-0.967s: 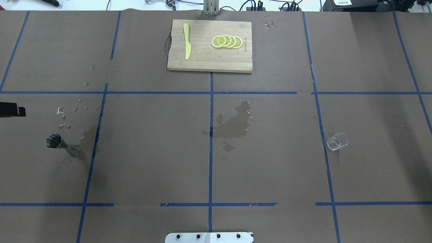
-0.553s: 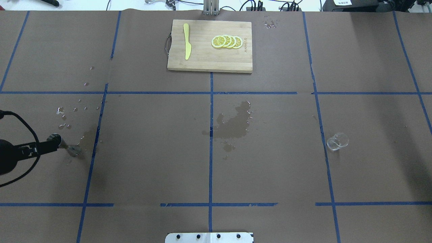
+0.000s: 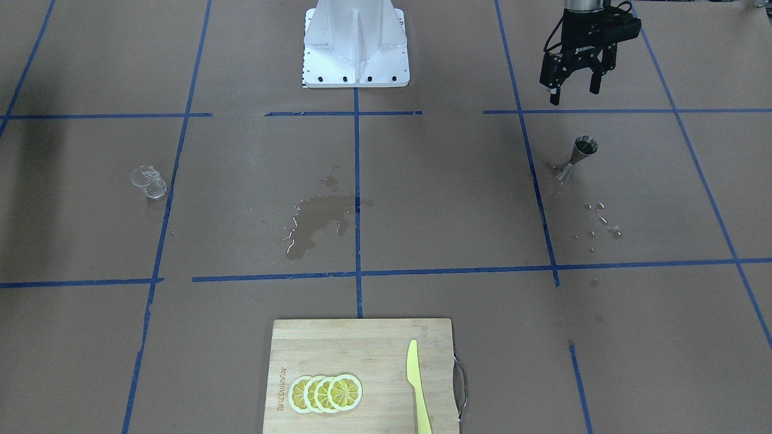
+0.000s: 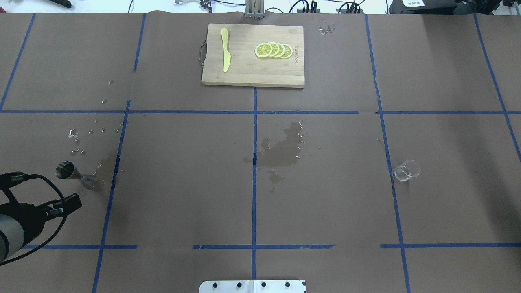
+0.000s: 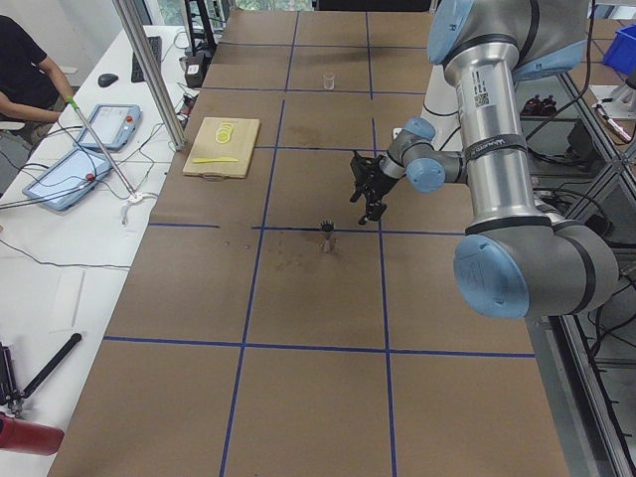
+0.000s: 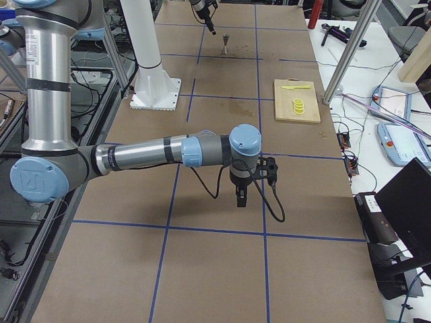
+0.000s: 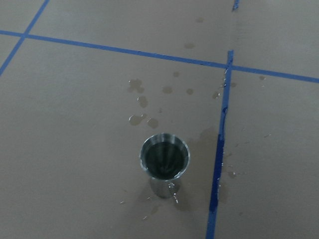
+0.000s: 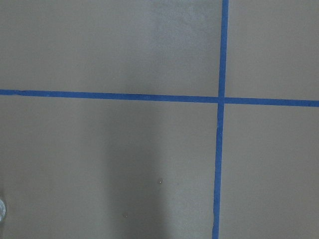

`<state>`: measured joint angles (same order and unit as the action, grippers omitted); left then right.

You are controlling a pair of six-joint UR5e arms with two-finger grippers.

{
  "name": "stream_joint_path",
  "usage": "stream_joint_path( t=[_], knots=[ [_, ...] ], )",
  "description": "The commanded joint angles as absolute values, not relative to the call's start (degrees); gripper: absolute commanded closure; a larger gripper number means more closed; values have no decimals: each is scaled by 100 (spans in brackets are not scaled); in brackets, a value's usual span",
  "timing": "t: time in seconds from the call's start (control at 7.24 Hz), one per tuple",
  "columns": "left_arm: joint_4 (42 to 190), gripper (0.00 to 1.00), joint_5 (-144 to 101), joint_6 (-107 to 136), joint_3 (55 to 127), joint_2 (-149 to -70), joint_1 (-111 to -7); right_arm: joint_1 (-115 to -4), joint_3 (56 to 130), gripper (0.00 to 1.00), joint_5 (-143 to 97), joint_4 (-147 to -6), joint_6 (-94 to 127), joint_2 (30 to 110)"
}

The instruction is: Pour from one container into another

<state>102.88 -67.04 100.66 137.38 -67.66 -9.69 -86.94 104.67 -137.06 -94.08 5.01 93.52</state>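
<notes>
**Jaws near the jigger — hazards before the grasp**

Left gripper, mine, hangs above the table with its jaws spread and empty. It sits just to the robot side of the jigger. The jigger stands upright on wet brown paper, ringed by droplets. My wrist view looks down into its dark upper cone, and I cannot tell how full it is.

The clear cup sits well apart, across the table on my right side. My right gripper hangs empty above the table, its jaws spread open.

I judge three risks. A finger clipping the rim on descent could topple the narrow-waisted jigger. Wet metal may slip in my pads. The long carry to the cup invites sloshing — as the spill patch at mid-table suggests.
</notes>
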Motion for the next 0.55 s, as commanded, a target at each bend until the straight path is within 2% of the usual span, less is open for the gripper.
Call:
stream_joint_path(
  t=[0.0, 0.28, 0.41],
  knots=[
    [9977, 0, -6267, 10615, 13598, -6872, -774, -8684, 10503, 0, -13711, -9404, 501, 9352],
    [9958, 0, -5384, 10854, 12905, -7241, -747, -8684, 10503, 0, -13720, -9404, 510, 9352],
    [9967, 0, -4839, 10941, 12815, -7381, -651, -8684, 10503, 0, -13720, -9404, 501, 9352]
  ],
)
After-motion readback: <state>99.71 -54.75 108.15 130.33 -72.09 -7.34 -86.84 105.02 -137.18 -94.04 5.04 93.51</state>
